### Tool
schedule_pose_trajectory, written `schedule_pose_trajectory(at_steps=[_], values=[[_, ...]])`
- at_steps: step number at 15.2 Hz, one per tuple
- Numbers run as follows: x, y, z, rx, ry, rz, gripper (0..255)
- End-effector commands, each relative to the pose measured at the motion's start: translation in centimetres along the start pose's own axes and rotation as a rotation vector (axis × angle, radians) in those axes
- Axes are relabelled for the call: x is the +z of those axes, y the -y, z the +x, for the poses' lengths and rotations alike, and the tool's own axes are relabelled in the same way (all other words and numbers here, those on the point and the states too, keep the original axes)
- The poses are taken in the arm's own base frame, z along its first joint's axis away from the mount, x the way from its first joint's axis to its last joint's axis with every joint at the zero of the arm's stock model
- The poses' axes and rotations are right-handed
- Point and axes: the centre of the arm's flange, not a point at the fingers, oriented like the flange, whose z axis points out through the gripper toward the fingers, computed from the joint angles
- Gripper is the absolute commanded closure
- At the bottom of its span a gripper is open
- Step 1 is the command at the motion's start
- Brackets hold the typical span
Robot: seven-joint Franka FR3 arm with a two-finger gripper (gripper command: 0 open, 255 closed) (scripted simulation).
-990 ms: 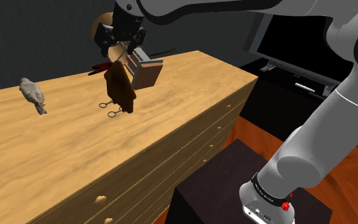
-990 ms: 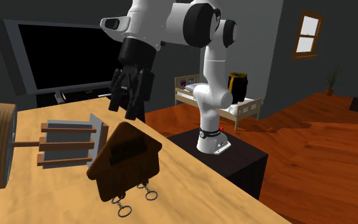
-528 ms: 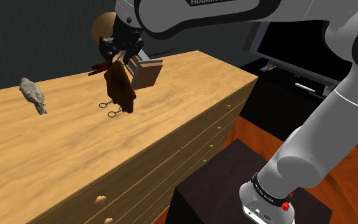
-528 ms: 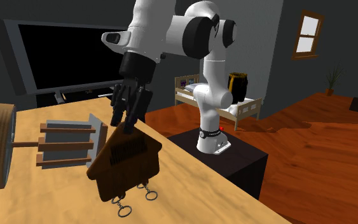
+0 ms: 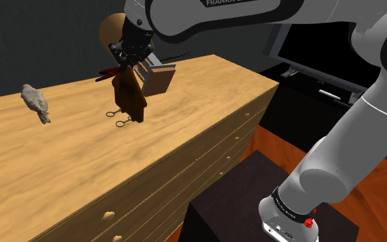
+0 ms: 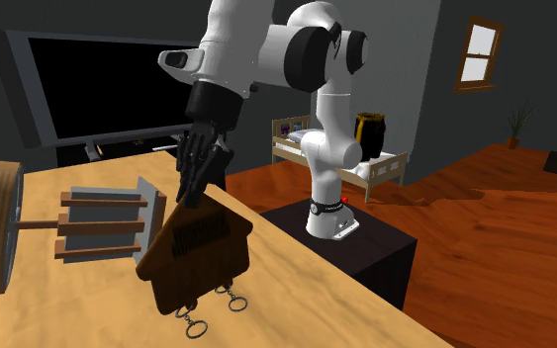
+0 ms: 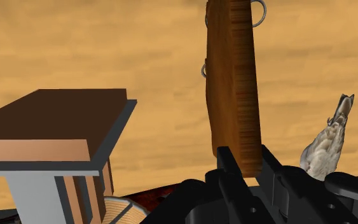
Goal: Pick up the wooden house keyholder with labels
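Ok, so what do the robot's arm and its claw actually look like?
The arm is a chain of rounded white links with dark joints and FRANKA lettering on one link. A dark ring and a small red button mark its base. The claw is all black, with two fingers.
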Motion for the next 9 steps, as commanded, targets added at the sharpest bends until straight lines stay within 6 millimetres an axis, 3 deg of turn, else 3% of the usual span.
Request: schedule_pose_trajectory(at_steps=[1,9], values=[[0.0,-0.1,0.0,0.000,0.000,0.000,255],[-3.8,0.3,1.8,0.000,0.000,0.000,255]])
